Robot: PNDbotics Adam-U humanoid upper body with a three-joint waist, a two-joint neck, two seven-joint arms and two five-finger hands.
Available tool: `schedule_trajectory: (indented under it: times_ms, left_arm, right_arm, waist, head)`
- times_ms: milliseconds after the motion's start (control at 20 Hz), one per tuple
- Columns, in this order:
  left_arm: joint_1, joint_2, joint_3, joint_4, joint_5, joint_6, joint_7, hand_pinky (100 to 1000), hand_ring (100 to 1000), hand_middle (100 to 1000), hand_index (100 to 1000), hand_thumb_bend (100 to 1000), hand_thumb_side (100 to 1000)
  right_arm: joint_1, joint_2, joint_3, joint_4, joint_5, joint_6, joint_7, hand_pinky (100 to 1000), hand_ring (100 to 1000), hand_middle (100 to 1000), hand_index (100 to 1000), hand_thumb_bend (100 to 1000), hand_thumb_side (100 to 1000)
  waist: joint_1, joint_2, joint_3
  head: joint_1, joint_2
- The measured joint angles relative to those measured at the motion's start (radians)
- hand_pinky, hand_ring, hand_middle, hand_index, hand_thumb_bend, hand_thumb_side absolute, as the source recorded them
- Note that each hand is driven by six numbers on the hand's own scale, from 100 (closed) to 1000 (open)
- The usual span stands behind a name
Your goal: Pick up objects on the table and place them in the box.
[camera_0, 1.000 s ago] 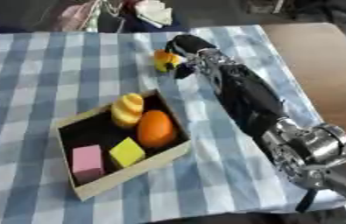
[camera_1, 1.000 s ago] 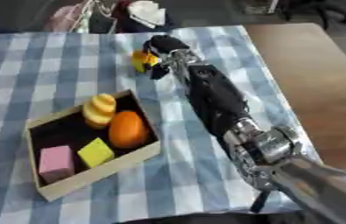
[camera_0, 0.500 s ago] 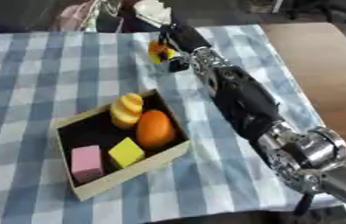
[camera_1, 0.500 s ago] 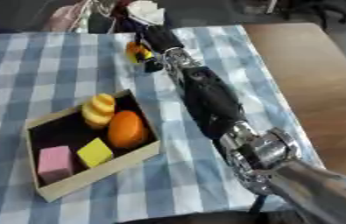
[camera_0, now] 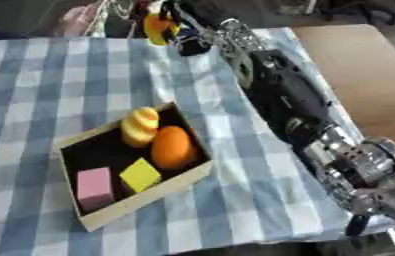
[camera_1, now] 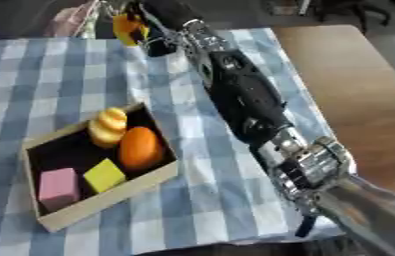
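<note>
My right arm runs from the lower right up to the far edge of the table. There my right hand [camera_0: 186, 24] is curled round a small orange-yellow object [camera_0: 156, 28], held above the checked cloth. The cardboard box [camera_0: 176, 185] with a black inside sits at centre left. In it lie a yellow striped rounded piece [camera_0: 139, 126], an orange [camera_0: 173, 147], a yellow cube [camera_0: 140, 175] and a pink cube [camera_0: 94, 182]. My left hand is out of view.
A blue and white checked cloth [camera_0: 52, 80] covers most of the table. Bare brown tabletop [camera_0: 367, 70] shows at the right. Pinkish and white clutter [camera_0: 82, 17] lies beyond the far edge. My forearm [camera_0: 279, 95] passes just right of the box.
My right hand has moved up and toward the far edge with the orange-yellow object in it. The box and its contents have stayed put.
</note>
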Motion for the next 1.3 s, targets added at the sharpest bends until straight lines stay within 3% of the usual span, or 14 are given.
schedule_trajectory:
  times_ms: [200,350,650,800,900,1150,1300]
  left_arm:
    - [0.000,0.001,0.007,0.001,0.000,0.002,0.010,629,482,506,733,198,607]
    - [0.001,0.001,0.010,0.001,-0.002,0.003,0.012,629,482,506,733,197,607]
    - [0.001,0.001,0.011,0.006,-0.004,0.004,0.013,629,481,506,733,199,609]
    - [0.001,0.001,0.011,0.007,-0.004,0.003,0.012,629,481,506,733,199,609]
    - [0.001,0.001,0.011,0.007,-0.004,0.003,0.011,630,481,506,734,199,611]
    - [0.001,0.001,0.011,0.007,-0.005,0.002,0.009,630,481,507,734,201,611]
    - [0.002,0.001,0.011,0.007,-0.005,0.002,0.009,630,481,507,734,201,612]
  right_arm:
    - [0.017,-0.017,0.110,-0.124,-0.159,-0.104,0.155,764,607,431,474,100,100]
    - [0.036,-0.015,0.178,-0.189,-0.260,-0.144,0.289,771,626,458,496,100,100]
    - [0.084,0.053,0.263,-0.234,-0.310,-0.193,0.486,777,650,484,525,100,100]
    - [0.106,0.093,0.278,-0.234,-0.298,-0.200,0.511,783,670,507,584,100,100]
    - [0.112,0.111,0.285,-0.234,-0.279,-0.200,0.511,791,697,545,675,100,109]
    - [0.111,0.125,0.287,-0.235,-0.210,-0.204,0.507,818,759,666,857,100,302]
    - [0.108,0.116,0.286,-0.239,-0.174,-0.207,0.505,826,776,703,897,100,310]
  waist:
    - [0.000,0.000,-0.009]
    - [0.000,0.000,-0.014]
    - [0.000,0.000,-0.018]
    - [0.000,0.000,-0.018]
    - [0.000,0.000,-0.018]
    - [0.000,0.000,-0.020]
    - [0.000,0.000,-0.025]
  head:
    - [0.007,0.000]
    - [0.010,0.000]
    - [0.011,0.000]
    - [0.011,0.000]
    - [0.010,0.000]
    - [0.010,0.000]
    - [0.011,0.000]
